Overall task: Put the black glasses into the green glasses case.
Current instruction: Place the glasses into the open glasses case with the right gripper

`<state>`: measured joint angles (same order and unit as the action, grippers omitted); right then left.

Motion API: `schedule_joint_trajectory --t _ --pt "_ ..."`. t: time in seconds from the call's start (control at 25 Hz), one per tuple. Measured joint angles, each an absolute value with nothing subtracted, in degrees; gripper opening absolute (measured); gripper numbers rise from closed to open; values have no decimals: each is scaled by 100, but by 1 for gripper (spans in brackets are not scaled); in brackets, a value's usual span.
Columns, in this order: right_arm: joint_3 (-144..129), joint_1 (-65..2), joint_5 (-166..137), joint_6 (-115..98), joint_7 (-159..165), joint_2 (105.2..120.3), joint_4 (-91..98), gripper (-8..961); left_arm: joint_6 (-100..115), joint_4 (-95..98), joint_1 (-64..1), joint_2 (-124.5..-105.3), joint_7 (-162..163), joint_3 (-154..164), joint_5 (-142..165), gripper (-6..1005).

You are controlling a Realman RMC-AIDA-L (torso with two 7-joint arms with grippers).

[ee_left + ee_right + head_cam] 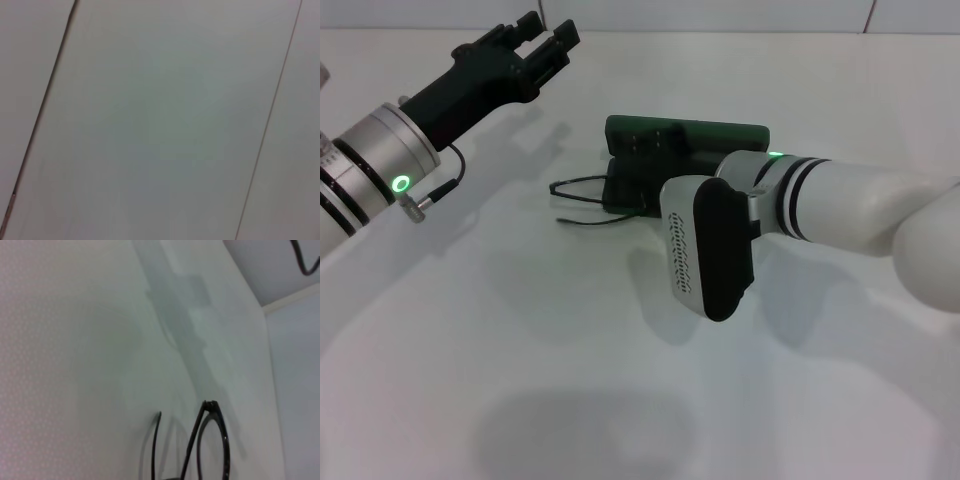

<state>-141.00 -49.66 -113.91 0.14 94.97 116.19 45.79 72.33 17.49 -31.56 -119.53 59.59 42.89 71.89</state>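
Right gripper (pixel 630 195) over green glasses case (pixel 686 137), black glasses (pixel 582 203) beside

The right pincer is hard to make out in the head view: it is black against the dark green case, so whether its fingers are spread or closed cannot be told. That same pincer hides part of the green glasses case (pixel 685 150) and most of the black glasses (pixel 582 203); only thin black temple arms show beside the case, on the left pincer's side. In the right wrist view the black glasses (pixel 210 440) are cut off by the picture's edge, leaving one lens rim and a temple tip visible. The left wrist view shows only blurred pale surface with two thin lines.
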Motion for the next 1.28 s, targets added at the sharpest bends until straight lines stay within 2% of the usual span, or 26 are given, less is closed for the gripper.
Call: schedule_joint_trajectory --t 0.28,0.6,0.92,1.04,1.28 --pt "-14178 -4939 -11390 91 9491 11619 4578 418 7239 1749 -3145 -11953 5959 4289 7189 636" --pt "-14226 -4919 -11392 91 9480 11619 4589 76 7243 1749 -3126 -11953 5959 4289 7189 637" --pt "-14117 -4528 -11392 285 9077 11619 4947 56 7243 1749 -3115 -11937 5998 4289 7189 638" --pt "-13925 -4150 -11383 290 8618 11619 5224 50 7242 1749 -3111 -11935 6000 4289 7189 638" --pt "-13892 -4008 -11258 299 8460 11619 5324 91 7242 1749 -3124 -11944 6001 4292 7189 639"
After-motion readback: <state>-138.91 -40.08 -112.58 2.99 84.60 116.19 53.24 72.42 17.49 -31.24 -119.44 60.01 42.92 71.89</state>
